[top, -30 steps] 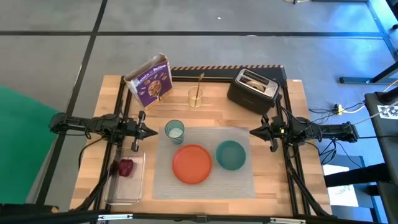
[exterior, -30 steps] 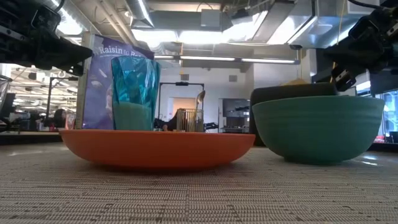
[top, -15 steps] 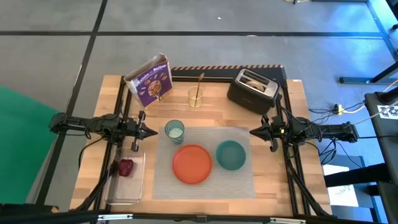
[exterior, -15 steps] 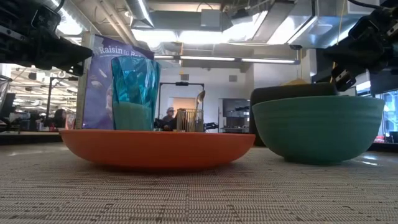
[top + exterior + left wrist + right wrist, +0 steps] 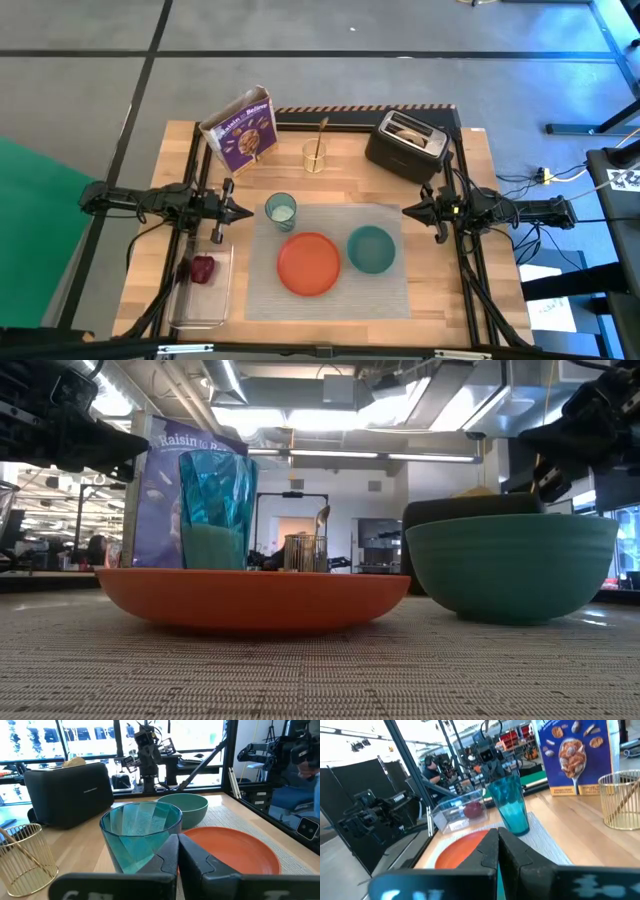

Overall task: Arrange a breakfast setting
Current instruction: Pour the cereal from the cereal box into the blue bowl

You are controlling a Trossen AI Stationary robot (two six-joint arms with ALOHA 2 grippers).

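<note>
The grey placemat (image 5: 330, 262) lies on the near middle of the tabletop (image 5: 470, 170) and serves as the landmark. On it sit the orange plate (image 5: 308, 263) at the centre, the teal bowl (image 5: 371, 249) just beside the plate on the right arm's side, and the pale blue cup (image 5: 281, 209) at the mat's far corner on the left arm's side. Off the mat, a gold wire holder (image 5: 315, 158) with the gold spoon (image 5: 321, 133) standing in it is beyond the far edge. The purple cereal box (image 5: 243, 128) is beyond the cup's corner, and the black toaster (image 5: 406, 146), with a bagel (image 5: 408, 127) showing in its slots, is beyond the bowl's corner. A red fruit (image 5: 203, 269) rests in a clear tray (image 5: 205, 300) beside the mat's left edge.

The left gripper (image 5: 245, 212) hovers just beside the cup, jaws closed and empty. The right gripper (image 5: 408, 211) hovers by the mat's right far corner, jaws closed and empty too.

The dishes look placed; food and spoon seem not yet brought over. A likely next move is opening the jaws and reaching for the fruit, bagel or spoon.
</note>
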